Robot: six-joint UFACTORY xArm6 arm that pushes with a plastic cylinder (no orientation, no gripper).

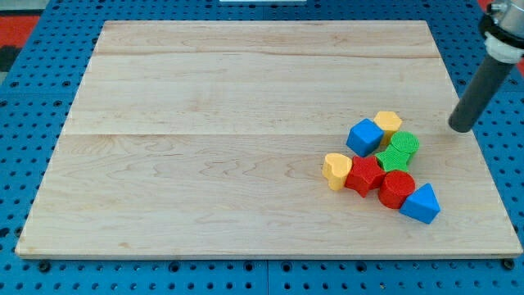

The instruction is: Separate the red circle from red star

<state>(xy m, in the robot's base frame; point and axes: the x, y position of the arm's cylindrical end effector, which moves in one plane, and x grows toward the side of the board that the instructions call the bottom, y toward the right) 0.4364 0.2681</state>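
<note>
From my remote seat I see my tip (462,126) at the view's right edge of the wooden board (205,123), its dark rod slanting up toward the top right corner; there is no gripper on this arm, only the bare rod, so nothing is clenched or grasped, and the tip touches no block. All the blocks sit bunched in one cluster toward the view's lower right, left of and below the tip. The red star (364,175) lies in the lower middle of that cluster, and the red circle (397,188) sits just to its right and slightly lower, the two touching or very nearly so. A yellow heart (336,170) presses against the star's left side. A blue triangle (421,204) rests against the circle's lower right. Above the red pair, a green star (390,159) and a green circle (404,145) crowd together, the green star touching the red star's upper right. A blue cube (364,137) stands at the cluster's upper left, with a yellow block (387,122), its shape unclear to me, just beside it at the top. The board rests on a blue pegboard surface (33,123).
</note>
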